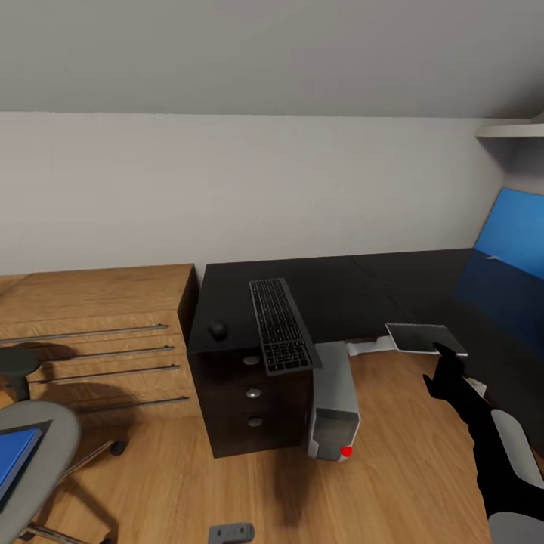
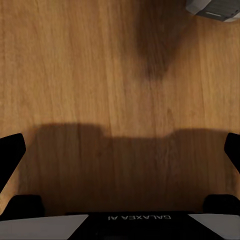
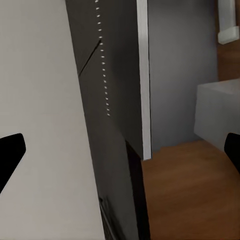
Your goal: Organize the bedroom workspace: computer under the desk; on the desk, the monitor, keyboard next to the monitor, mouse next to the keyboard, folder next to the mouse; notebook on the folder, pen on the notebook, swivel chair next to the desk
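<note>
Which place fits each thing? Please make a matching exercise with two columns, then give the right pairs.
Things:
1. keyboard
2. mouse
3. computer
4. folder

Places:
A. on the swivel chair seat
B. on the floor beside the drawer block
C. on the desk, overhanging its front edge
D. on the desk, near its left end

Pairs: 1-C, 2-D, 3-B, 4-A

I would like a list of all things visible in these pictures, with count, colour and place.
desk: one, glossy black, by the white wall
keyboard: one, dark grey, on the desk, overhanging its front edge
mouse: one, black, on the desk beside the keyboard
computer: one, silver-grey with a red light, on the floor under the desk
wooden cabinet: one, light wood, beside the desk
swivel chair: one, grey
folder: one, blue, on the chair
left hand: open, over the floor
right hand: open
</note>
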